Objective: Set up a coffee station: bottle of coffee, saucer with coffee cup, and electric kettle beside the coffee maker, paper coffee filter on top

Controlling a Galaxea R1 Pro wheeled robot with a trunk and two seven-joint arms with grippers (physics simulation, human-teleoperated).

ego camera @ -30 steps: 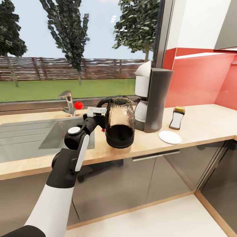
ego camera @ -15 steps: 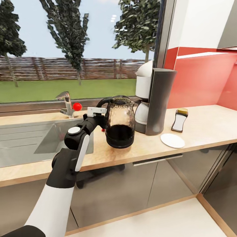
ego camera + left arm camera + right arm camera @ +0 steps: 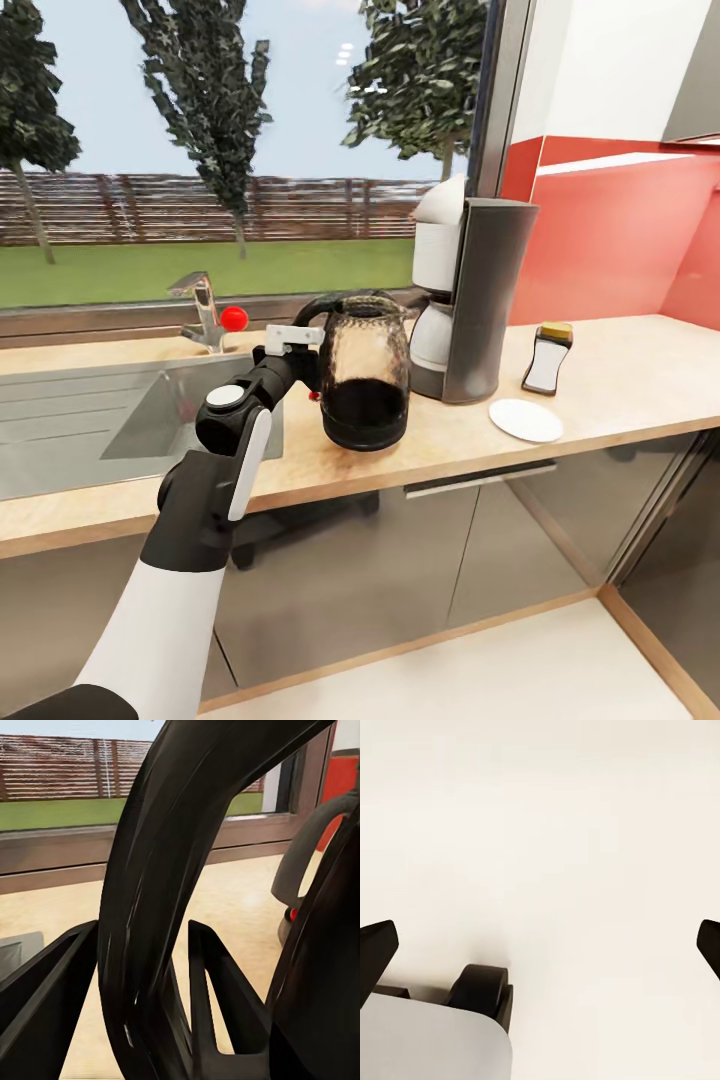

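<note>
Vs 1 s back, whole head view has slid a bit (cam moved); kettle sits a touch closer to coffee maker, arm pose same. Electric kettle (image 3: 366,378): clear glass body, dark lower part, black base + loop handle, upright over kitchen countertop (image 3: 620,380) (beige wood-grain), just left of coffee maker (image 3: 468,298); can't tell if base touches top. Left gripper (image 3: 300,350) clamped on kettle handle; in wrist view black fingers (image 3: 217,997) flank the handle. Left arm reaches fwd, elbow bent. Bottle of coffee (image 3: 547,358) and white round saucer (image 3: 526,420) right of maker. Right gripper (image 3: 540,945) fingers wide apart over pale floor.
</note>
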